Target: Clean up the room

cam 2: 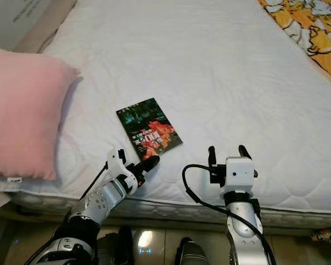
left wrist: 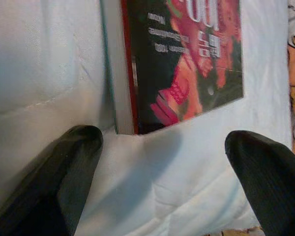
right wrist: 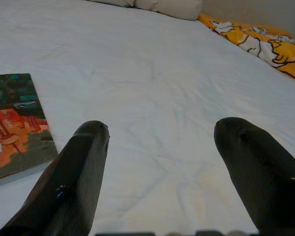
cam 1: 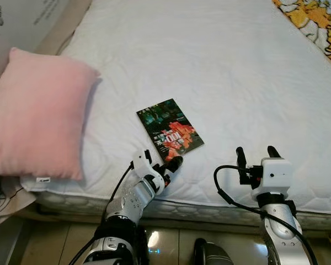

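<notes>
A book (cam 1: 170, 129) with a dark green and red-orange cover lies flat on the white mattress (cam 1: 209, 61), near its front edge. My left gripper (cam 1: 161, 165) is open right at the book's near corner, its fingers (left wrist: 73, 162) resting on the sheet just short of the book (left wrist: 184, 64). My right gripper (cam 1: 257, 153) stands open over the mattress edge, to the right of the book (right wrist: 14, 123) and apart from it, with nothing between its fingers (right wrist: 78, 172).
A pink pillow (cam 1: 36, 113) lies on the mattress's left front corner. An orange and white patterned blanket (cam 1: 314, 22) is bunched at the far right. A beige pillow (right wrist: 167, 7) lies at the mattress's far end. Tiled floor (cam 1: 171, 240) lies below the bed edge.
</notes>
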### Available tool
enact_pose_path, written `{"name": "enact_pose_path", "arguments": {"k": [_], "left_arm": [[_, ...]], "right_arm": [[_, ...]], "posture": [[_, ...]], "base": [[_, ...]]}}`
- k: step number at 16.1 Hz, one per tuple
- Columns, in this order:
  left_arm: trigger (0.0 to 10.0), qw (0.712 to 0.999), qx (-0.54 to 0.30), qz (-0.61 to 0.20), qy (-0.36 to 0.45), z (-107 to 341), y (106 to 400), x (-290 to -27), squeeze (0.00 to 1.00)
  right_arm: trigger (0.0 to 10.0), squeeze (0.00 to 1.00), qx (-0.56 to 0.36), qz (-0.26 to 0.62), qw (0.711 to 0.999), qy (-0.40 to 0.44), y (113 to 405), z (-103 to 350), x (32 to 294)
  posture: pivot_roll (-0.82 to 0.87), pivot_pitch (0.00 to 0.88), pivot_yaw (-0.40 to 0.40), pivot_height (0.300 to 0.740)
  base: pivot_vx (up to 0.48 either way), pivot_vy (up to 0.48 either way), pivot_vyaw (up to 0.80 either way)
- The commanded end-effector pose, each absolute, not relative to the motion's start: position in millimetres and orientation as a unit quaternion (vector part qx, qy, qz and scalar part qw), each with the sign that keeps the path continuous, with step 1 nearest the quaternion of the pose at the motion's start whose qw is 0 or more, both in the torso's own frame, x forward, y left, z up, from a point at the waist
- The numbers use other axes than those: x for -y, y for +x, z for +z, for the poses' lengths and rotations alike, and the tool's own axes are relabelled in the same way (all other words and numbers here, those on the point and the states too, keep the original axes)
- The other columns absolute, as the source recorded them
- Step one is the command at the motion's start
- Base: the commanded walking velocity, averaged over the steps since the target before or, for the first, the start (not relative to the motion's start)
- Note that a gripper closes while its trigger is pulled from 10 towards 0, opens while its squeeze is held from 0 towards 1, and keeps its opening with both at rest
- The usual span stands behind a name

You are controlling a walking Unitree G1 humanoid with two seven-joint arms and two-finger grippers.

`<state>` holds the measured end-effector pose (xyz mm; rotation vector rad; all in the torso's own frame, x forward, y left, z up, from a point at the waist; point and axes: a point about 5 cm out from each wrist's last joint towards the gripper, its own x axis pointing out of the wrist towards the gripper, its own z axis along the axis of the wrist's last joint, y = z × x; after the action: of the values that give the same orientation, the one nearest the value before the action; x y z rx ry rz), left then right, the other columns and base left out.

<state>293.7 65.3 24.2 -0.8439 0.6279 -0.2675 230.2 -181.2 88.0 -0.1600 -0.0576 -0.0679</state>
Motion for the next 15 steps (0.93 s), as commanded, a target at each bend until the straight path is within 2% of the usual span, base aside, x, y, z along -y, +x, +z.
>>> {"name": "enact_pose_path", "arguments": {"k": [1,2,3,4,6,9,11,13,14,15], "left_arm": [[10.0,0.825,-0.334,-0.123,-0.439,15,275,-21,0.0],[10.0,0.832,-0.328,-0.12,-0.431,15,276,-23,0.0],[10.0,0.865,-0.303,-0.122,-0.382,19,281,-27,0.0],[10.0,0.919,-0.239,-0.138,-0.28,33,292,-36,0.0],[10.0,0.945,-0.19,-0.154,-0.218,48,300,-49,0.0],[10.0,0.95,-0.196,-0.121,-0.211,41,302,-62,0.0],[10.0,0.944,-0.216,-0.123,-0.216,33,297,-43,0.0],[10.0,0.937,-0.239,-0.125,-0.22,25,289,-37,0.0],[0.0,0.931,-0.251,-0.123,-0.234,21,284,-33,0.0],[0.0,0.923,-0.258,-0.129,-0.253,18,280,-26,0.0]], "right_arm": [[10.0,0.0,0.026,-0.039,0.996,-0.079,230,88,184],[10.0,0.0,0.027,-0.039,0.996,-0.079,230,88,184],[10.0,0.0,0.03,-0.039,0.996,-0.078,232,89,183],[10.0,0.0,0.035,-0.039,0.996,-0.077,233,91,183],[10.0,0.0,0.033,-0.041,0.996,-0.076,232,89,184],[10.0,0.0,0.032,-0.043,0.996,-0.074,234,88,184],[10.0,0.0,0.031,-0.039,0.996,-0.073,235,87,180],[10.0,0.0,0.031,-0.041,0.996,-0.073,234,87,181],[10.0,0.0,0.031,-0.042,0.996,-0.073,233,87,181],[10.0,0.0,0.03,-0.043,0.996,-0.073,232,87,182]], "posture": [[-0.18,0.219,-0.025,0.736],[-0.18,0.218,-0.024,0.736],[-0.18,0.214,-0.023,0.736],[-0.18,0.207,-0.017,0.736],[-0.17,0.198,-0.011,0.736],[-0.16,0.191,-0.004,0.736],[-0.17,0.192,-0.008,0.736],[-0.18,0.194,-0.006,0.736],[-0.18,0.198,-0.005,0.736],[-0.19,0.201,-0.006,0.736]], "base": [[0.0,0.0,0.0],[0.0,0.0,0.0],[0.0,0.0,0.0],[0.0,0.0,0.0],[0.0,0.0,0.0],[0.0,0.0,0.0],[0.0,0.0,0.0],[0.0,0.0,0.0],[0.0,0.0,0.0],[0.0,0.0,0.0]]}}
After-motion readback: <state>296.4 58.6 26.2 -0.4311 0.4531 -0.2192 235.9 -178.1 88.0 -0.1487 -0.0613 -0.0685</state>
